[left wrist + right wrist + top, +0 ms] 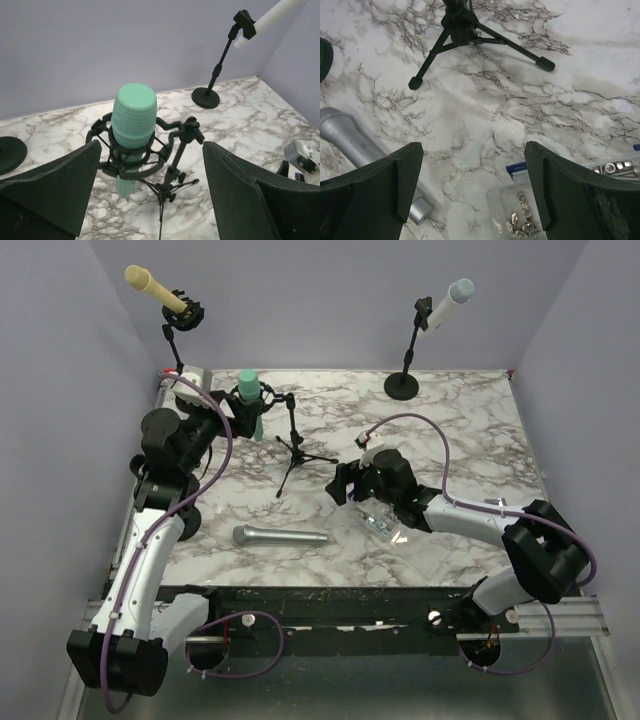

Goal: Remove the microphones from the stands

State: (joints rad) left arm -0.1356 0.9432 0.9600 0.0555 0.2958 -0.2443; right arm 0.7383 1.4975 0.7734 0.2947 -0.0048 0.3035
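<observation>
A mint-green microphone (133,122) stands upright in a black shock mount (125,167) on a small tripod stand (295,455) at the table's back left. My left gripper (151,150) is open just in front of it. The microphone (248,400) sits ahead of the gap, nearer the left finger, and neither finger touches it. My right gripper (472,147) hangs open and empty over the middle of the table (345,483), near the tripod's feet (462,30).
A silver microphone (280,536) lies on the marble near the front, its tail by my right gripper's left finger (350,137). A clear plastic box of nuts (520,210) lies under the right gripper. A yellow microphone (155,288) and a white microphone (447,305) sit on stands at the back.
</observation>
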